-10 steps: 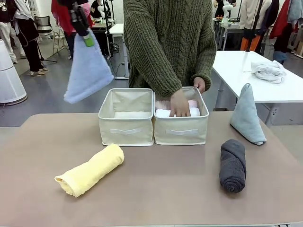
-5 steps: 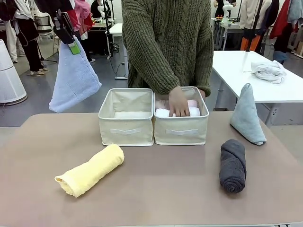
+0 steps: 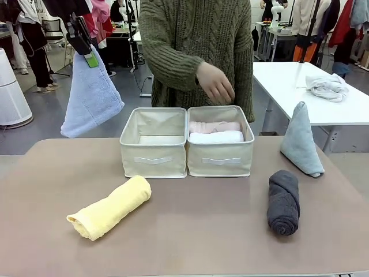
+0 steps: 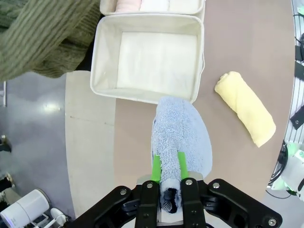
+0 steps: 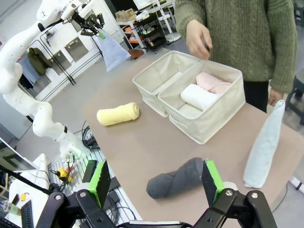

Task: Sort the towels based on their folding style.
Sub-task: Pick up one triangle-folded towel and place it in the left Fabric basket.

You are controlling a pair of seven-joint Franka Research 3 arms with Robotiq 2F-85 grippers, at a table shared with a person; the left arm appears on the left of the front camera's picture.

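At the far left of the brown table (image 3: 196,242), high in the air, the left hand (image 3: 89,55) is seen pressed together on the narrow end of a lavender-blue terry towel (image 3: 92,98) folded as a pointed cone. The cloth is pinched between the green pads and hangs with its broad end lowest. In the left wrist view the same hand (image 4: 169,167) is shown from above, clamped on the towel (image 4: 183,133), whose lower end overlaps the near wall of the left cream fabric box (image 4: 105,52).

That left box (image 3: 153,167) is set touching the right cream fabric box (image 3: 221,166) at the middle of the table's far side. In the right box a rolled white terry towel (image 3: 216,137) is laid nearer the robot, with a rolled pink terry towel (image 3: 213,126) just behind it. The person's hand (image 3: 214,82) is held raised above this box, apart from it.

A rolled yellow terry towel (image 3: 109,208) is laid on the table in front of the left box. A rolled dark grey terry towel (image 3: 283,202) lies at the right, and a pale teal terry cone (image 3: 301,141) stands upright beyond it.

The right hand (image 5: 156,179) is held over the table's near right side with its fingers spread wide — the dark grey roll (image 5: 175,178) is seen past the gap. A shapeless pale grey cloth heap (image 3: 327,86) lies on a white table behind.
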